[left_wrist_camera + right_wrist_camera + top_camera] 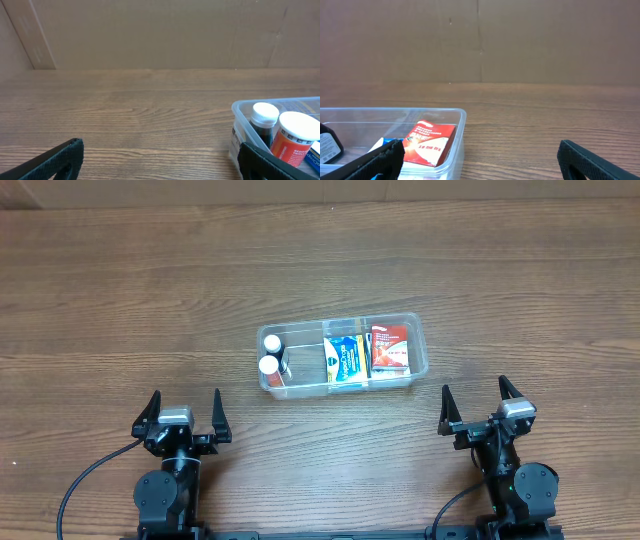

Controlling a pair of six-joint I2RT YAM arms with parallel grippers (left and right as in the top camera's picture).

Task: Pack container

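Two arms sat at the near edge of the brown wooden table (120, 280), nothing in either. From overhead we saw the left gripper (186, 396) and right gripper (474, 387) spread wide. The clear, shallow rectangular plastic container (303, 370) sat mid-table, farther out between them. It held two small white-capped bottles (271, 354), a blue-and-yellow carton (345, 358) and a red-and-white carton (389, 348).

Left wrist cam showed us the container's bottle end at lower right. Right wrist cam caught its red-carton end at lower left.

We figured it's light, thin-walled, flexy and slick, so pinching the rim at a short end looked safest.
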